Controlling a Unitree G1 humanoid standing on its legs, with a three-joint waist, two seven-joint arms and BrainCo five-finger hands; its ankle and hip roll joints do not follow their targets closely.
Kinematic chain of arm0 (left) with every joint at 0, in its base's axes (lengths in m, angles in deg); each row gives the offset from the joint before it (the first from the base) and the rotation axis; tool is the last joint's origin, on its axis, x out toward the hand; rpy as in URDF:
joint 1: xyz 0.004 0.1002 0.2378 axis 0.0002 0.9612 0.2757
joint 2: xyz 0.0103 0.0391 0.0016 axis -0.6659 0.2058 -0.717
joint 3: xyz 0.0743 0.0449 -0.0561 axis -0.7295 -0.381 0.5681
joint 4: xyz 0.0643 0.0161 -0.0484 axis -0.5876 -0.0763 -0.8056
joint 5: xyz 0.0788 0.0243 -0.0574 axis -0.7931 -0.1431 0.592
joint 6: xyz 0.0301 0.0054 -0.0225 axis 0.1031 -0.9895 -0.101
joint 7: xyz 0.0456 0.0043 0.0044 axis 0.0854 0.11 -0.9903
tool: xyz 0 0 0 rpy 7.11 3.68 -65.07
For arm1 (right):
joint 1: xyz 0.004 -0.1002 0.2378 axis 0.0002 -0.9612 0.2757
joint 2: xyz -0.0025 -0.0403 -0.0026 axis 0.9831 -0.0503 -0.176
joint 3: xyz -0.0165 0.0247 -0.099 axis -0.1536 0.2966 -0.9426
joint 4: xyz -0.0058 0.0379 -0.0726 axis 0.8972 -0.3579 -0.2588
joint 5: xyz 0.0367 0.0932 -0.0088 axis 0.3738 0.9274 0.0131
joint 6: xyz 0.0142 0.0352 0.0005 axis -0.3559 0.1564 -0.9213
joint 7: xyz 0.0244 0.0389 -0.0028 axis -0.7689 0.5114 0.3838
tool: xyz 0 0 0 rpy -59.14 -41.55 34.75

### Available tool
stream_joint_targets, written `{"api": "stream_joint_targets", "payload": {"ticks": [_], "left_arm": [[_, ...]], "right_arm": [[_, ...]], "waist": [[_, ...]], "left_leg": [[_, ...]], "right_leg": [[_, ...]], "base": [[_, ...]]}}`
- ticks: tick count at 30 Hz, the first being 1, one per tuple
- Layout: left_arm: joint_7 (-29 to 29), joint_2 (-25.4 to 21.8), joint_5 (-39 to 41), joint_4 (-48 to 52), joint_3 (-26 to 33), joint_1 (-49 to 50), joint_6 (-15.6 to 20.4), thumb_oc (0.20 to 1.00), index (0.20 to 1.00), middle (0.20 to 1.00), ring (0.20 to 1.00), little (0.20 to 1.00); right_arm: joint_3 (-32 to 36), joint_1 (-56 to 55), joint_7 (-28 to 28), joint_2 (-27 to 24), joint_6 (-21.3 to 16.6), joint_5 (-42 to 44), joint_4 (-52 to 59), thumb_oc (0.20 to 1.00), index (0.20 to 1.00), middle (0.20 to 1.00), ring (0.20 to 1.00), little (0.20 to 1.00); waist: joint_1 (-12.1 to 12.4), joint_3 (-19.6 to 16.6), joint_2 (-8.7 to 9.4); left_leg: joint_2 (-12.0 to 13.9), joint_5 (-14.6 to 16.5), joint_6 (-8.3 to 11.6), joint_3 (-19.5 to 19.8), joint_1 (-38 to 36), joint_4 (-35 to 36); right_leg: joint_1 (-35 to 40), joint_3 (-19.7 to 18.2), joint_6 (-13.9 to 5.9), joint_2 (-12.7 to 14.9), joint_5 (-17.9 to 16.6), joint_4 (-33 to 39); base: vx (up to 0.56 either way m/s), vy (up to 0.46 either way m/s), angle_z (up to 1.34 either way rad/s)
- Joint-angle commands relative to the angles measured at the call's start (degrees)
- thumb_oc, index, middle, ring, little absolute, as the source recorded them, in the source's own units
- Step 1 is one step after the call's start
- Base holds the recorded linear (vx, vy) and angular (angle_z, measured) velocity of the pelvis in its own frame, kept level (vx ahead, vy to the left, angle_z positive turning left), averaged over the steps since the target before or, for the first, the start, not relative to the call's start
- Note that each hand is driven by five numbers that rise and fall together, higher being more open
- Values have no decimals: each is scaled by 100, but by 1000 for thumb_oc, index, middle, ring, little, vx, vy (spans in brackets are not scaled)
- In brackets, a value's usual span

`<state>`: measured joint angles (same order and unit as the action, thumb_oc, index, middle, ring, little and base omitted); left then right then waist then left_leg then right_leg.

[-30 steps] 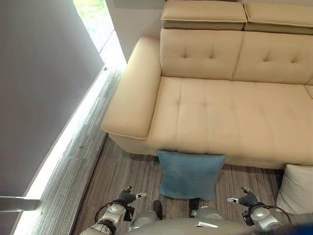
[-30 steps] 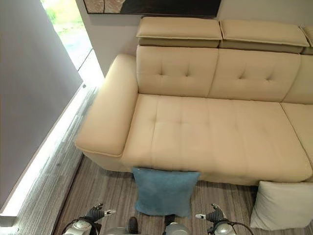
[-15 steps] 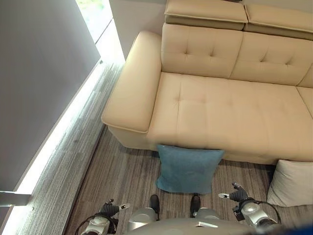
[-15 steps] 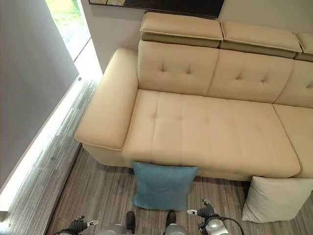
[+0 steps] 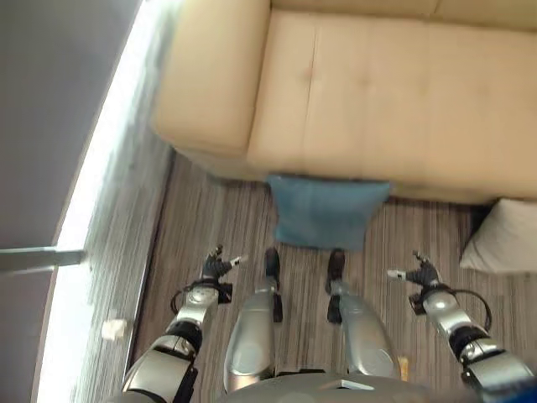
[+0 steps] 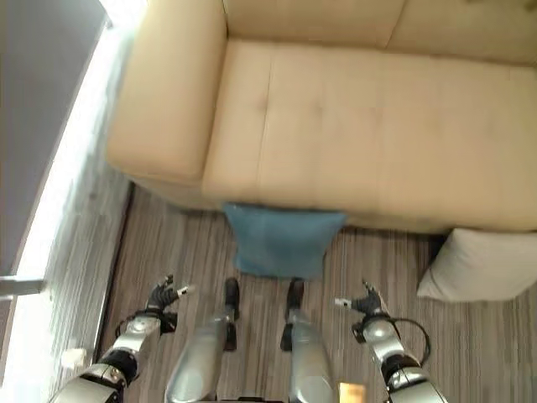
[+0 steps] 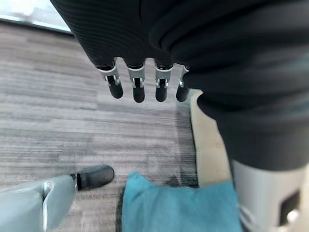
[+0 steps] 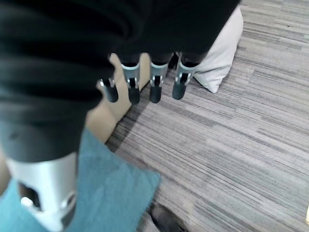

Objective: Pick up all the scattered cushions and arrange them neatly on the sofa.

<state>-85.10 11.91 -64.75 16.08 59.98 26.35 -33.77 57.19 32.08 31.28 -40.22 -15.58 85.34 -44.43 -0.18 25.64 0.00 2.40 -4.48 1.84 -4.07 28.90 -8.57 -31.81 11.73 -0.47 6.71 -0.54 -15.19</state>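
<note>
A blue cushion (image 5: 327,211) stands on the floor, leaning against the front of the beige sofa (image 5: 377,92). A cream cushion (image 5: 508,239) lies on the floor to the right, by the sofa's base. My left hand (image 5: 214,269) hovers low over the floor, left of the blue cushion and apart from it, open and empty. My right hand (image 5: 424,273) hangs between the two cushions, also open and empty. Past the straight fingers (image 7: 137,87) in the left wrist view lies the blue cushion (image 7: 178,205). The right wrist view shows the fingers (image 8: 152,84), the blue cushion (image 8: 106,193) and the cream cushion (image 8: 219,58).
A grey wall (image 5: 42,101) with a bright light strip (image 5: 92,193) at its foot runs along the left. The striped wood-look floor (image 5: 210,210) lies between it and the sofa's armrest (image 5: 210,75). A small white object (image 5: 112,327) lies on the floor by the strip.
The camera has tilted down, so most of the sofa's back has left the picture and more of both arms shows. Both cushions stay where they were.
</note>
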Motion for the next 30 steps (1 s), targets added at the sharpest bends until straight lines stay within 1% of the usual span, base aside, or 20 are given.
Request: {"api": "stream_joint_targets", "payload": {"ticks": [1,3,4,10,13,14,15,17,23,26,28,30], "left_arm": [[-391,-117,262,81,-18,216,323,1000,1000,1000,1000,1000],[-549,-156,360,212,-73,-70,403,1000,1000,1000,1000,1000],[-698,-198,345,292,-148,-350,448,1000,1000,1000,1000,1000],[-924,-362,386,242,-383,-1311,501,1000,1000,1000,1000,1000],[-999,-452,390,289,-457,-1683,511,1000,1000,1000,1000,1000],[-998,-453,391,283,-455,-1695,511,1000,1000,1000,1000,1000],[-1049,-515,376,337,-519,-1943,504,1000,1000,1000,1000,1000],[-1173,-599,364,348,-589,-2254,540,1000,1000,1000,1000,1000],[-1390,-664,319,351,-737,-2696,544,1000,1000,1000,1000,1000],[-1459,-638,301,414,-772,-2771,531,1000,1000,1000,1000,1000],[-1438,-620,384,432,-825,-2926,538,1000,1000,1000,1000,1000],[-1416,-624,399,380,-845,-3011,504,1000,1000,1000,1000,1000]], "right_arm": [[-119,-259,-533,-36,-232,293,328,1000,1000,1000,1000,1000],[-94,29,-797,-91,-316,360,467,1000,1000,1000,1000,1000],[-90,352,-1024,-145,-363,391,491,1000,1000,1000,1000,1000],[-35,1372,-1546,-353,-538,569,439,1000,1000,1000,1000,1000],[-66,1727,-1676,-426,-574,639,414,1000,1000,1000,1000,1000],[-66,1740,-1676,-427,-576,640,408,1000,1000,1000,1000,1000],[-124,1907,-1782,-459,-577,603,380,1000,1000,1000,1000,1000],[-178,2161,-1950,-501,-585,564,356,1000,1000,1000,1000,1000],[-342,2519,-2353,-463,-566,279,528,1000,1000,1000,1000,1000],[-406,2558,-2387,-419,-565,231,604,1000,1000,1000,1000,1000],[-502,2737,-2314,-428,-604,283,587,1000,1000,1000,1000,1000],[-549,2856,-2272,-438,-632,351,566,1000,1000,1000,1000,1000]], "waist": [[-76,-588,108],[-110,-527,60],[-142,-477,19],[-220,-571,-43],[-257,-572,-62],[-257,-582,-61],[-288,-589,-78],[-329,-598,-83],[-389,-618,-111],[-404,-636,-128],[-400,-678,-153],[-398,-686,-161]], "left_leg": [[-186,819,-65,136,-19,-478],[-174,798,-70,140,588,-730],[-157,783,-81,134,1105,-915],[-150,795,-113,191,2397,-1238],[-135,818,-110,217,2843,-1361],[-136,822,-111,215,2870,-1374],[-118,831,-111,234,3149,-1459],[-118,854,-119,241,3470,-1597],[-89,893,-158,269,4099,-1843],[-99,903,-175,299,4264,-1894],[-137,936,-212,334,4499,-1997],[-135,951,-223,317,4581,-2039]], "right_leg": [[125,-115,-298,103,366,-16],[-486,-154,-293,158,387,-288],[-1017,-214,-297,211,395,-515],[-2366,-389,-285,295,451,-1004],[-2843,-472,-296,314,497,-1217],[-2872,-476,-296,317,502,-1232],[-3140,-492,-302,326,517,-1321],[-3465,-525,-316,322,534,-1488],[-4116,-601,-332,288,581,-1772],[-4309,-643,-327,266,598,-1863],[-4585,-691,-347,239,605,-1975],[-4694,-724,-357,231,601,-2015]], "base": [[-81,23,-8],[-172,41,-10],[-151,45,-7],[-41,8,-2],[-1,-1,2],[-13,-17,8],[-23,-26,8],[-32,-39,4],[13,-37,1],[22,-48,1],[40,-47,5],[18,-12,0]]}}
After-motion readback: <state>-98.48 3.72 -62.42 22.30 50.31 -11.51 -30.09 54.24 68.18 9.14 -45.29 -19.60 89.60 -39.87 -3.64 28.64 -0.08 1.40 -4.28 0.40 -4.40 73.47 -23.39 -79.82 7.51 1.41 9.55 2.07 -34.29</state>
